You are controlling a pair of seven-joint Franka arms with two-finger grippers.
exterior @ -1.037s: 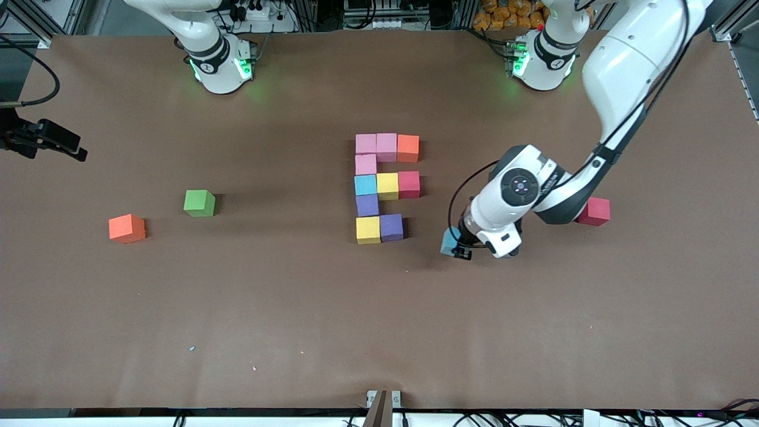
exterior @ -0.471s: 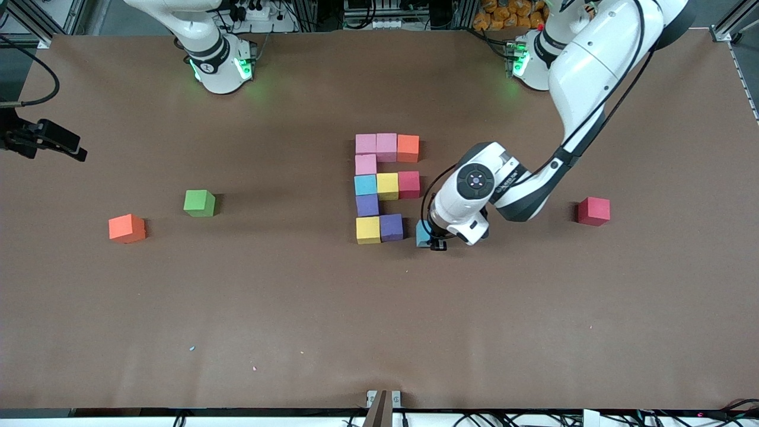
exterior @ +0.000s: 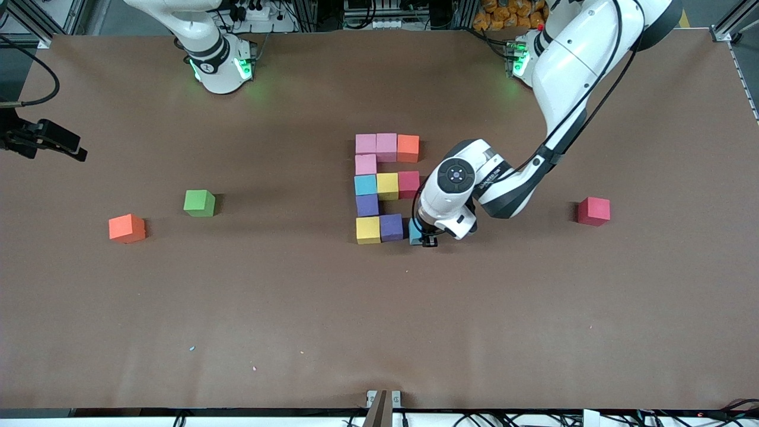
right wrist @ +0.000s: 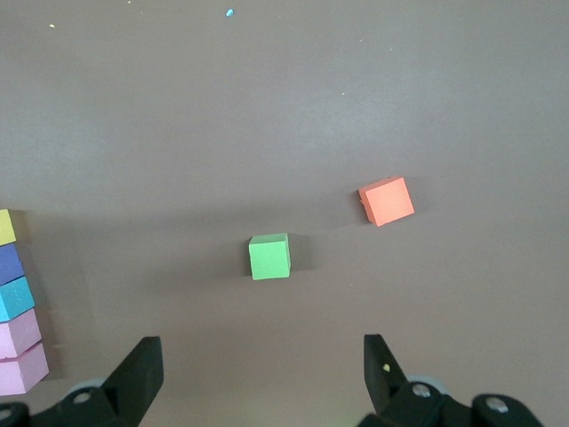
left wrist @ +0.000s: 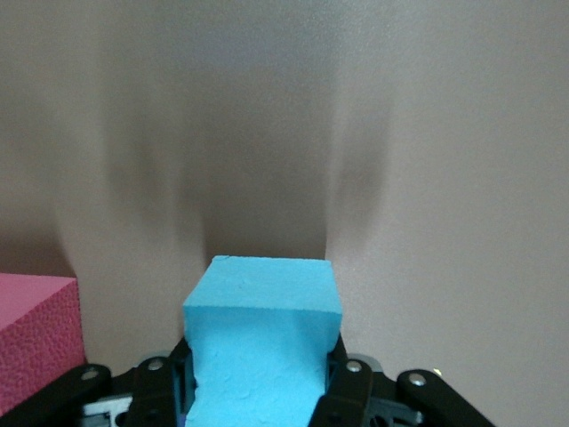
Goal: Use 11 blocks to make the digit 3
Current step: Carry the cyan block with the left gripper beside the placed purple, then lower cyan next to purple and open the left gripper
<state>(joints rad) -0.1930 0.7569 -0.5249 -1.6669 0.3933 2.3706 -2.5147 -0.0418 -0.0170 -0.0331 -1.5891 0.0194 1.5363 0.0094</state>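
Now left gripper [exterior: 424, 237] clamps light blue block [exterior: 414, 231] beside purple block [exterior: 391, 227] (edges close).

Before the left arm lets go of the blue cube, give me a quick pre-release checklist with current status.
1. Left gripper shut on the light blue cube: ok.
2. Cube at the open end of the bottom bar, beside the purple cube: ok.
3. Cube flush against the purple cube and seated on the table: cannot tell; the wrist hides the joint.
4. Rest of the digit 3 undisturbed, ten cubes in place: ok.
5. Right gripper open, waiting above the green cube and spare orange cube: ok.
6. Spare red cube out of the way, toward the left arm's end: ok.
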